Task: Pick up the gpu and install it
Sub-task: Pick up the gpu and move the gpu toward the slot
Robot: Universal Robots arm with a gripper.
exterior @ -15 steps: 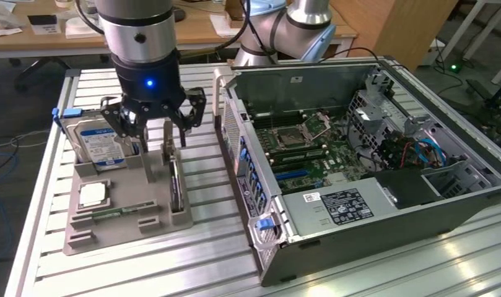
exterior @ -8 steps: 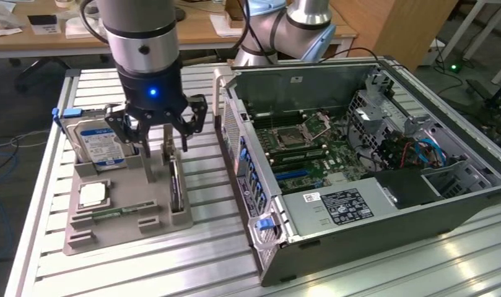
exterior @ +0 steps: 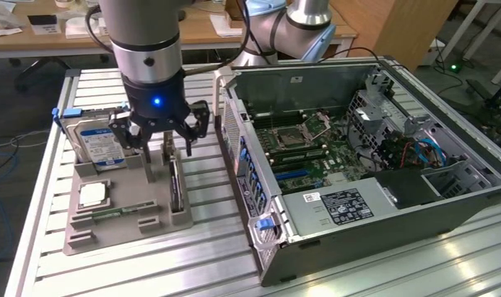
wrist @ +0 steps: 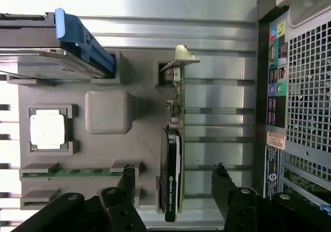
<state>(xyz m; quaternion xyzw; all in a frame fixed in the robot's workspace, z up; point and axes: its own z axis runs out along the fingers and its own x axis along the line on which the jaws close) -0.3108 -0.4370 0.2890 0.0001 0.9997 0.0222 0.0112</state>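
Note:
The gpu (exterior: pixel 175 185) stands on edge in a slot of the grey holder (exterior: pixel 118 232) on the slatted table. Seen edge-on in the wrist view, the gpu (wrist: pixel 173 154) shows a green board, a black cooler and a silver bracket at its far end. My gripper (exterior: pixel 163 141) hangs just above the card with its black fingers spread. In the wrist view the gripper (wrist: pixel 173 171) is open, one finger on each side of the card's cooler end, with a gap to the card on both sides.
The holder (wrist: pixel 103 66) also carries a hard drive (exterior: pixel 97 139) with a blue tab, a square processor (exterior: pixel 93 195) and a memory stick (exterior: pixel 109 213). The open computer case (exterior: pixel 358 161) lies close on the exterior view's right, motherboard (exterior: pixel 304 154) exposed.

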